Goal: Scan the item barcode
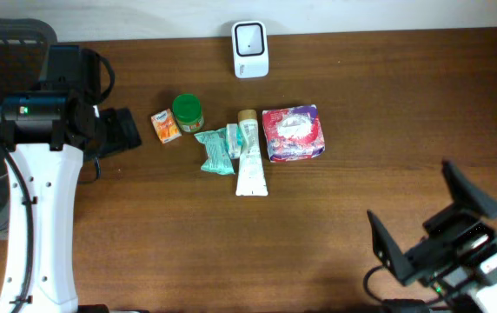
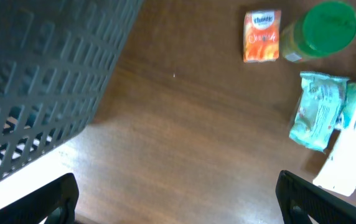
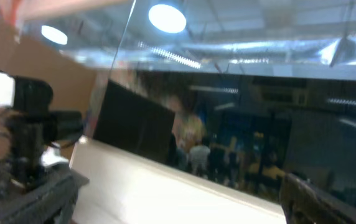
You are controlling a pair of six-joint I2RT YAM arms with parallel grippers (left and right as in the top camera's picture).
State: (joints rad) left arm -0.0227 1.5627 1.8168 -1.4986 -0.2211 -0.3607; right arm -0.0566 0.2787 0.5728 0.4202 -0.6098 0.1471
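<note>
White plastic tube (image 1: pixel 250 156) lies mid-table below the scanner (image 1: pixel 250 37), beside a red pouch (image 1: pixel 294 133); I judge it light, soft and slippery, best pinched across its stiffer cap end; left claw (image 2: pixel 177 202) and right claw (image 1: pixel 409 191) both gape wide, empty.

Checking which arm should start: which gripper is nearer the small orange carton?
Left. The left gripper sits close beside the orange carton, on its image-left side; the right gripper is far off at the overhead view's bottom right.

Open table (image 1: pixel 231 243) lies before the row of packets (image 1: pixel 250 156); the scanner (image 1: pixel 250 49) stands behind, a basket (image 2: pixel 41 81) at left.
</note>
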